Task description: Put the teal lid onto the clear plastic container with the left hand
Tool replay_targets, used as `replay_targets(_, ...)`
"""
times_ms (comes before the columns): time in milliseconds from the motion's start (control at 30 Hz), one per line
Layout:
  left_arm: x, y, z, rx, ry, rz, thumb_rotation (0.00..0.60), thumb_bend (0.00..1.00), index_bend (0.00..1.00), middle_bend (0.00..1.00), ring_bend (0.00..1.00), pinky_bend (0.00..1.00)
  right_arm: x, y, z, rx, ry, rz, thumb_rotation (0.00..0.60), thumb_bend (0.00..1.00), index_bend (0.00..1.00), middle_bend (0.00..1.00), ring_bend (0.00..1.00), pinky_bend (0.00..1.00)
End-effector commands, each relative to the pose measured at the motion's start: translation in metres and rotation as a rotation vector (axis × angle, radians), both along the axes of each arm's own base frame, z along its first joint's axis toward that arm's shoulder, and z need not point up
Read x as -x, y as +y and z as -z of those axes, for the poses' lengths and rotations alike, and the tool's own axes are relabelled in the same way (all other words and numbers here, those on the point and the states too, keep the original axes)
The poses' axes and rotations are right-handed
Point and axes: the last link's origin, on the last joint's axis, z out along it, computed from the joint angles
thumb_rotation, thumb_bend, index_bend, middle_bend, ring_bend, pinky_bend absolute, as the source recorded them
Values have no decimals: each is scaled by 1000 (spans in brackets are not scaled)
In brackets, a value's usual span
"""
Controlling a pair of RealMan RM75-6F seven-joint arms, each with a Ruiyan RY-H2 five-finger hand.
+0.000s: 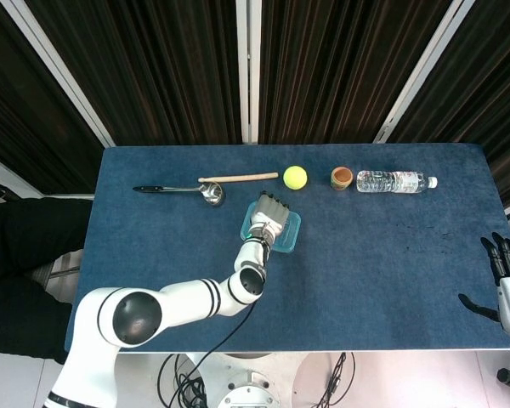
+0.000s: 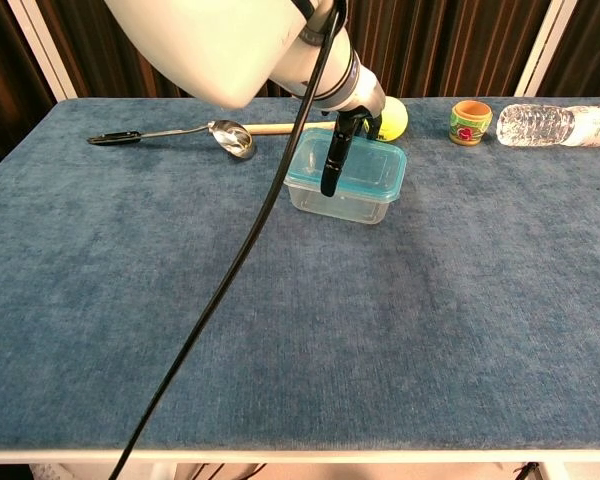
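Observation:
The teal lid [image 2: 368,166] sits level on the clear plastic container [image 2: 342,204] at the table's middle back. My left hand [image 1: 269,218] lies flat over the lid [image 1: 292,231], palm down, and covers most of it in the head view. In the chest view the left hand [image 2: 343,122] comes from above, with a dark finger [image 2: 330,166] reaching down over the lid's front edge. It holds the lid against the container. My right hand [image 1: 507,286] hangs off the table's right front corner, fingers spread and holding nothing.
A metal ladle [image 1: 180,189] and a wooden stick [image 1: 238,178] lie behind the container on the left. A tennis ball [image 2: 394,120], a small orange cup [image 2: 471,121] and a lying water bottle [image 2: 560,125] line the back right. A black cable [image 2: 230,270] crosses the chest view.

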Motion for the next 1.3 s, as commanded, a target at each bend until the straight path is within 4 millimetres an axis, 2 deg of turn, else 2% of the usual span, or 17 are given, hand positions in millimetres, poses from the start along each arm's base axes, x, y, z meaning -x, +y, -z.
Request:
replay_targets(33, 1, 0, 0, -4, 1, 1, 600, 153, 13, 17, 0, 98, 0, 1, 0, 1, -1, 0, 600, 26, 0, 0, 0, 0)
replay_targets(300, 5, 0, -4, -14, -15, -13, 600, 111, 0, 0, 0, 72, 0, 3, -1, 8, -5, -3, 600, 31, 0, 0, 0, 0)
replay_targets(500, 11, -5, -21, 5, -70, -7, 600, 103, 0, 0, 0, 64, -1, 3, -2, 10, -5, -11, 600, 33, 0, 0, 0, 0)
replay_targets(667, 27, -16, -34, -5, -80, 36, 600, 94, 24, 12, 0, 70, -2, 2, 0, 7, -7, -21, 600, 33, 0, 0, 0, 0)
replay_targets(833, 40, -24, -30, 5, -63, 37, 600, 90, 52, 28, 0, 77, -5, 1, 2, 1, -8, -32, 600, 33, 0, 0, 0, 0)
replay_targets(1300, 51, -26, -16, 25, -40, 20, 600, 89, 56, 63, 0, 88, -6, 6, 1, 8, -4, -25, 600, 33, 0, 0, 0, 0)
